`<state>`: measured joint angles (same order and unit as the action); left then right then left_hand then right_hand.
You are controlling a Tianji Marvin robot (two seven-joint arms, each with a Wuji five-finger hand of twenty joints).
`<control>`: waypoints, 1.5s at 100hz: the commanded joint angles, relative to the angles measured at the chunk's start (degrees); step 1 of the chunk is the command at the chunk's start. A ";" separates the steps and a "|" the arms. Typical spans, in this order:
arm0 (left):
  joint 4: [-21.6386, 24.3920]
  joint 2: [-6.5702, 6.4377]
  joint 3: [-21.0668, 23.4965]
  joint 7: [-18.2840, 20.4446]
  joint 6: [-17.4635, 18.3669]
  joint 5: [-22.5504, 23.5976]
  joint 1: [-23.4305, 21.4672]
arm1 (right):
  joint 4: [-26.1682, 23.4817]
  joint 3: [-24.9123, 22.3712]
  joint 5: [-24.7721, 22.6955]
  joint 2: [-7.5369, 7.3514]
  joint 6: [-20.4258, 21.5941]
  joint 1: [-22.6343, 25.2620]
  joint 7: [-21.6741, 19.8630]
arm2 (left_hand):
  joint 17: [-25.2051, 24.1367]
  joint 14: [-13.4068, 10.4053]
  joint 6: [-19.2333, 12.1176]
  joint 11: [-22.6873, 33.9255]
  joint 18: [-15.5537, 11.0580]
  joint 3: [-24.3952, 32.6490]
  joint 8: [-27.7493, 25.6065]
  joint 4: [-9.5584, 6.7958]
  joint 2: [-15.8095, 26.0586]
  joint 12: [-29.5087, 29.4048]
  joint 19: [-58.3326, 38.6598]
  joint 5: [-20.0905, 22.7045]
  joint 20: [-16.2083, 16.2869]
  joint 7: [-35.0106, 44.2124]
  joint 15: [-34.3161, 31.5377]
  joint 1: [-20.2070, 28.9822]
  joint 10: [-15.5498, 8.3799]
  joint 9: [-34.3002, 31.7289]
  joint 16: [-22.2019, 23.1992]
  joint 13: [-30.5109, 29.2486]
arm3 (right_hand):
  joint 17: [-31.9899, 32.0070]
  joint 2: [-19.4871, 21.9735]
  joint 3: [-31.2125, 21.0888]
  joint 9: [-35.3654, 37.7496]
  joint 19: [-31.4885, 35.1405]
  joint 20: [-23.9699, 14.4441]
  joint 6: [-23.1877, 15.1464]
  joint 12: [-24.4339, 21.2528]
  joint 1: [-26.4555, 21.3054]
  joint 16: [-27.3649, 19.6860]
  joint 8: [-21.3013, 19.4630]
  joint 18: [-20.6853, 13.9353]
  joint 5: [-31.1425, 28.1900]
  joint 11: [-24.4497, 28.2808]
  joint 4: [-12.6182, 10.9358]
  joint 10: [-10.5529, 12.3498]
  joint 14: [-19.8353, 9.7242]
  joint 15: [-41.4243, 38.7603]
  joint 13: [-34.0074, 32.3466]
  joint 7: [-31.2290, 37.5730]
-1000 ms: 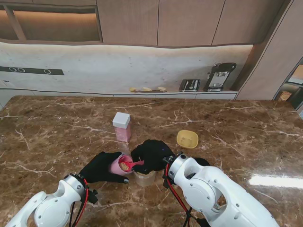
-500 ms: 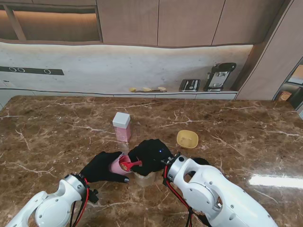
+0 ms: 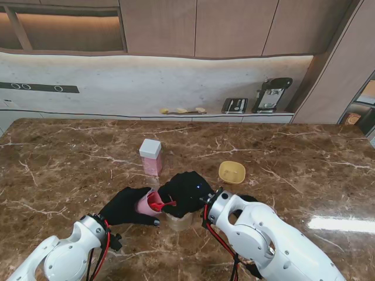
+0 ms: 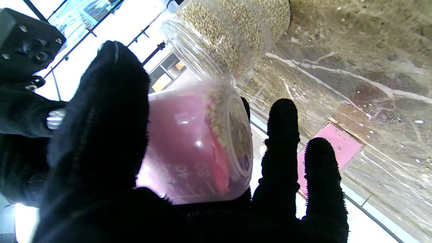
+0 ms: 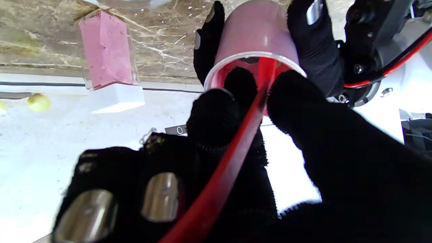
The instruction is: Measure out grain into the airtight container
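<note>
My left hand [image 3: 125, 205] is wrapped around the pink measuring cup [image 3: 146, 204], thumb on one side and fingers on the other, holding it tipped on its side with the mouth facing my right. In the left wrist view the cup [image 4: 199, 141] shows printed graduation marks and a band of grain [image 4: 221, 111] lying along its lower wall near the rim.

My right hand [image 3: 186, 194] is closed on the red scoop [image 3: 159, 202], whose bowl sits inside the cup's mouth. In the right wrist view the scoop handle [image 5: 233, 158] runs between thumb and forefinger into the cup [image 5: 256, 37].

The clear round container [image 3: 179, 221] stands on the table [image 3: 70, 164] just nearer to me than the cup's mouth, partly hidden under my right hand. The left wrist view shows the container [image 4: 229, 33] well filled with grain, lid off, its rim just beside the cup's rim; I cannot tell whether they touch.

Farther from me, toward the table's middle, stands a square pink canister with a white lid [image 3: 151, 157], upright. A yellow bowl stands to its right, well apart from it. Scattered grains dot the marble near the container.
</note>
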<state>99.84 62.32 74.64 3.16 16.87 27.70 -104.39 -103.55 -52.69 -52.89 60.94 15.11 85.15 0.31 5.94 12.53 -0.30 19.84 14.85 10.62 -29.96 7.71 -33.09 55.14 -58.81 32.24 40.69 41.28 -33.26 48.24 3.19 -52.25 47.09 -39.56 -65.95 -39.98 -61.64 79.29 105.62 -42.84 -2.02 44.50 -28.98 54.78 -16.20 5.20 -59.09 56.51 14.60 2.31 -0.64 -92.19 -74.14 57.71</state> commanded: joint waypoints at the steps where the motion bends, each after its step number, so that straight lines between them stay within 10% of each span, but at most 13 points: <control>1: -0.31 0.08 -0.20 -0.04 0.02 0.09 -0.17 | 0.79 -0.07 3.24 -0.15 1.99 -0.43 -2.97 | -0.73 -1.34 -11.01 5.17 0.35 18.39 0.08 1.08 14.58 1.05 -0.54 13.23 -0.04 11.40 -0.80 12.24 -2.60 -7.98 0.37 -0.80 | -2.81 -0.27 -1.90 3.81 12.45 -1.67 -1.17 0.49 0.59 2.33 0.49 -2.47 -1.65 2.88 2.40 -3.43 -0.75 -4.46 -1.13 1.75; 38: -0.37 0.11 -0.03 -0.18 0.33 0.05 -0.29 | -0.22 0.06 5.18 -0.58 -0.01 -0.80 -7.27 | -0.78 -1.31 -11.14 5.18 0.33 18.57 0.10 1.11 14.55 1.00 -0.44 13.26 -0.06 11.46 -0.70 12.15 -2.52 -8.06 0.32 -0.81 | -2.75 0.56 -5.76 3.70 11.38 -1.19 0.71 0.40 1.47 1.79 -10.01 -2.90 0.05 1.11 2.71 -1.32 -2.95 -3.06 -1.26 2.23; 88: -0.42 0.12 -0.06 -0.41 0.57 0.33 -0.43 | 2.00 2.21 2.00 0.16 -3.17 -1.24 -1.64 | -0.79 -1.41 -11.14 5.12 0.27 18.76 0.07 1.18 14.46 1.06 -0.44 13.13 -0.01 11.47 -0.71 12.11 -2.70 -7.96 0.36 -0.83 | -2.79 -2.24 -17.06 3.55 9.94 -0.08 -13.99 3.18 9.20 1.62 -33.09 -6.67 -4.05 3.08 4.13 5.60 -7.03 -2.55 -1.46 2.57; 108: -0.57 0.15 -0.23 -0.58 0.66 0.31 -0.27 | 2.46 2.70 0.13 0.35 -3.71 -1.54 0.45 | -0.76 -1.45 -11.21 5.06 0.29 18.73 0.06 1.22 14.45 1.07 -0.49 13.16 0.02 11.50 -0.74 12.08 -2.76 -7.94 0.38 -0.79 | 3.54 -1.28 -18.12 2.47 -9.70 6.87 -16.74 -1.39 10.49 -9.80 -41.89 0.62 -5.30 -13.56 5.01 5.89 -3.30 20.64 -1.50 -0.55; 150: -0.59 0.18 -0.39 -0.71 0.47 0.34 -0.26 | 2.26 3.12 4.77 0.64 -5.89 -1.58 -1.74 | -0.84 -1.41 -11.26 4.98 0.30 18.66 0.03 1.21 14.47 1.10 -0.45 13.17 0.01 11.50 -0.74 12.13 -2.76 -7.94 0.37 -0.73 | -1.44 -5.52 -23.94 3.56 0.99 7.71 -16.17 2.59 8.81 -3.73 -43.95 -6.68 -7.25 -5.52 8.26 3.75 -10.91 5.77 -1.70 1.04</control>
<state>99.52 62.37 74.46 2.59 17.37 27.89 -104.41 -101.53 -49.60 -48.84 61.29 9.80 83.27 -0.35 5.94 12.53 -0.29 19.84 14.85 10.62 -29.96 7.71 -33.09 55.14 -58.77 32.24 40.69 41.31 -33.26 48.24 3.19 -52.26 47.09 -39.56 -65.06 -44.66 -77.77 79.62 100.05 -34.31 -12.36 45.87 -18.37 49.01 -57.43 2.16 -62.94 48.06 21.31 6.58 -4.40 -82.52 -73.58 55.36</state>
